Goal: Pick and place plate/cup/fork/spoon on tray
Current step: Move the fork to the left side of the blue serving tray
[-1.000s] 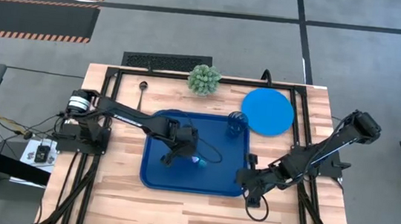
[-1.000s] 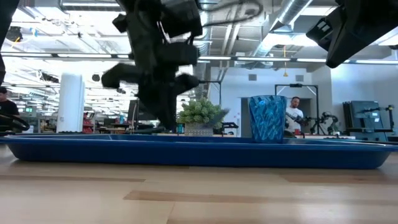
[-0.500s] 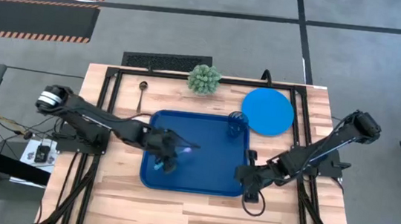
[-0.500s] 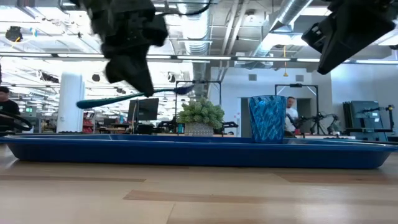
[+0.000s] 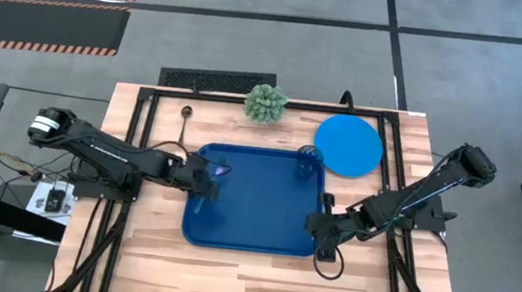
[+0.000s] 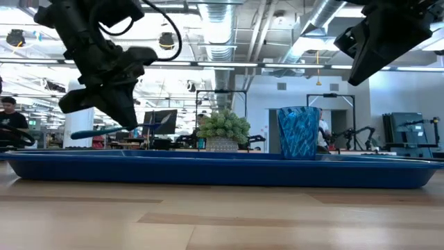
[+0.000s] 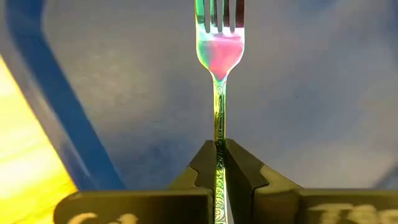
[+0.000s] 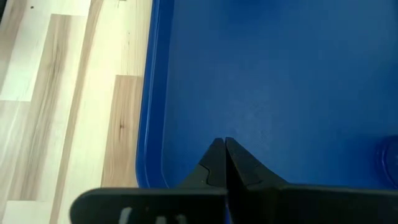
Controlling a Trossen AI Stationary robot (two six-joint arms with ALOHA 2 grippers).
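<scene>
Left gripper (image 7: 219, 163) clenched on slim teal-handled fork (image 7: 219, 93), silvery tines pointing straight ahead of the fingers. It hangs over the near-left part of the large dark-blue rectangular tray (image 5: 272, 225), fork lifted clear of the floor in the low view. Fork's long axis runs roughly along the tray's width. Tray lies directly beneath. Right gripper (image 8: 225, 163) closed on nothing, waiting over the tray's right edge.

Overhead, table-level, two wrist close-ups
</scene>
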